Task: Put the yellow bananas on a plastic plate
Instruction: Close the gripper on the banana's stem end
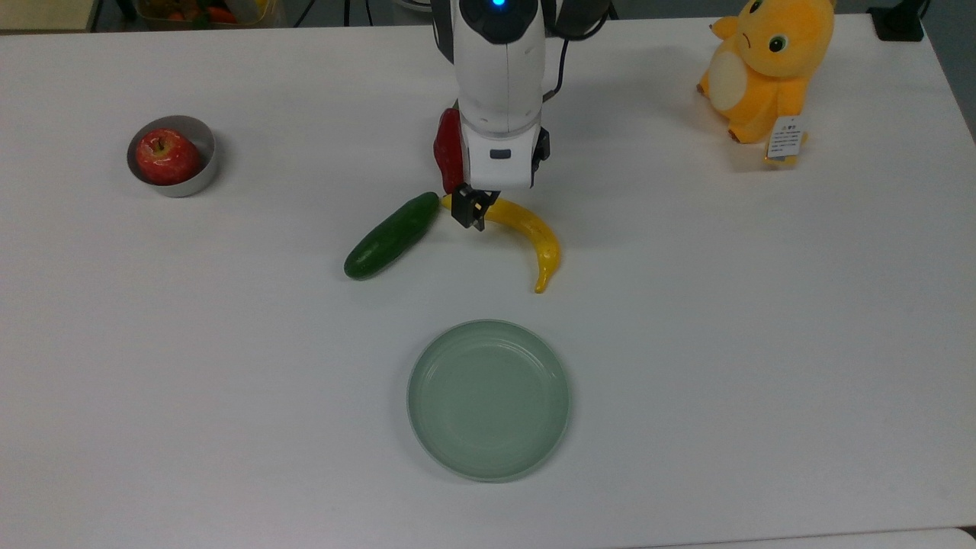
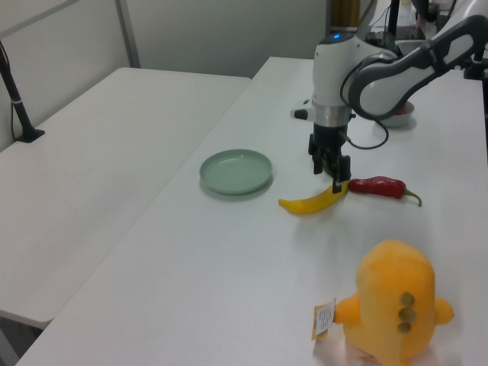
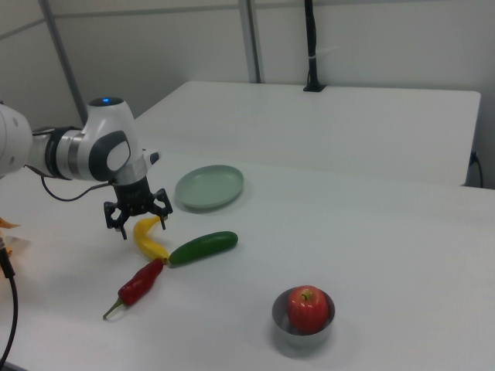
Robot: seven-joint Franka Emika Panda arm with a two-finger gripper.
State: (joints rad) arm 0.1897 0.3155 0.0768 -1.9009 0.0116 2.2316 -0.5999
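While the plastic plate is sitting bare at the near edge of the bench in the top view, the yellow banana is lying further back, well apart from the plate and flat on the bench, thin tip pointing toward it. Above the fruit's blunt end the pincer is hanging with its fingers spread wide, gripping nothing, straddling the banana in the right view.

The risk is sitting right there. That blunt end is meeting the cucumber and the red chili pepper at one point, so a finger coming down off-line is likely to be nudging a neighbour or catching it along with the banana. A grip this near the end is also inviting the glossy, curved fruit to swing or slip out during the carry. Farthest back, the apple in its metal bowl and the plush toy are standing well out of the way.
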